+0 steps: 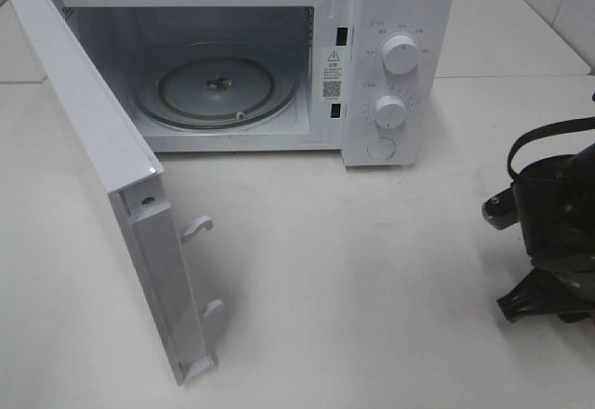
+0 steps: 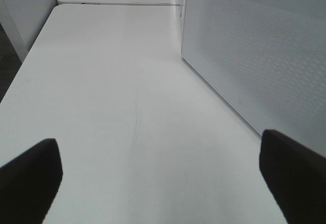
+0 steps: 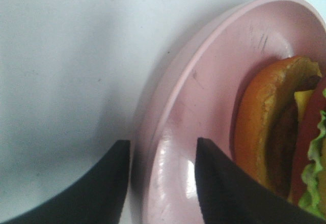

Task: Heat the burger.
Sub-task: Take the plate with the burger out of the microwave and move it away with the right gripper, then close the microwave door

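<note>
The burger [image 3: 265, 132] shows only in the right wrist view. It lies on a pink plate [image 3: 214, 71], with an orange-brown bun, dark patty, yellow cheese and green lettuce. My right gripper [image 3: 162, 147] is open astride the plate's rim, one finger over the table and the other over the plate beside the burger. In the high view the right arm [image 1: 558, 232] sits at the right edge, and the burger and all but a sliver of the plate are out of frame there. My left gripper [image 2: 158, 142] hangs wide open over bare table with nothing between its fingers.
The white microwave [image 1: 390, 19] stands at the back, its door [image 1: 102, 167] swung far out to the left. The glass turntable [image 1: 218, 88] inside holds nothing. Two knobs sit on its right panel. The microwave's perforated door [image 2: 254, 56] rises close by the left gripper.
</note>
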`<action>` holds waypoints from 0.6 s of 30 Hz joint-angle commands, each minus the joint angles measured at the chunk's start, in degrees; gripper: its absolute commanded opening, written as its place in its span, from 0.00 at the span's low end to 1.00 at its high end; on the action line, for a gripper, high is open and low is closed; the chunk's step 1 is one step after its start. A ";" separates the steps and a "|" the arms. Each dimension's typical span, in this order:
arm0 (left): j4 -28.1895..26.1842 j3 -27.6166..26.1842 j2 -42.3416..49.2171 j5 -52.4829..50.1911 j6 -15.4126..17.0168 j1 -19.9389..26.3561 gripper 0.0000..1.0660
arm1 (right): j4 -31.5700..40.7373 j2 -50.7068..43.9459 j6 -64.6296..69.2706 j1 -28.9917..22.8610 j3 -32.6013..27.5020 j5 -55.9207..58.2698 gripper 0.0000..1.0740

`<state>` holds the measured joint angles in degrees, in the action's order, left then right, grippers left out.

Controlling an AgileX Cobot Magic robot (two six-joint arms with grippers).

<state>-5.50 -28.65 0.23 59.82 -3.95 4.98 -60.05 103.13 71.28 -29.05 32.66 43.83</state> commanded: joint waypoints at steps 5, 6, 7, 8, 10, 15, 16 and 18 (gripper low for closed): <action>-0.23 0.17 1.26 -0.40 0.29 -0.34 0.95 | 3.44 -8.02 -10.31 0.40 0.17 0.63 0.48; -0.23 0.17 1.26 -0.40 0.29 -0.34 0.95 | 4.24 -9.34 -12.15 0.40 0.17 0.06 0.48; -0.23 0.17 1.26 -0.40 0.29 -0.34 0.95 | 4.24 -9.34 -12.15 0.40 0.17 0.06 0.48; -0.23 0.17 1.26 -0.40 0.29 -0.34 0.95 | 6.93 -12.83 -16.67 0.40 0.17 -1.83 0.49; -0.23 0.17 1.26 -0.40 0.29 -0.34 0.95 | 10.14 -16.04 -21.20 0.40 0.17 -3.67 0.49; -0.23 0.17 1.26 -0.40 0.29 -0.34 0.95 | 16.16 -22.17 -29.79 0.40 0.17 -7.10 0.50; -0.23 0.17 1.26 -0.40 0.29 -0.34 0.95 | 19.60 -25.10 -34.89 0.40 0.17 -8.54 0.51; -0.23 0.17 1.26 -0.40 0.29 -0.34 0.95 | 22.57 -27.39 -39.36 0.40 0.17 -9.05 0.52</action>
<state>-5.50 -28.65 0.23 59.82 -3.95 4.98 -39.94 77.64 36.61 -29.05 32.49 35.29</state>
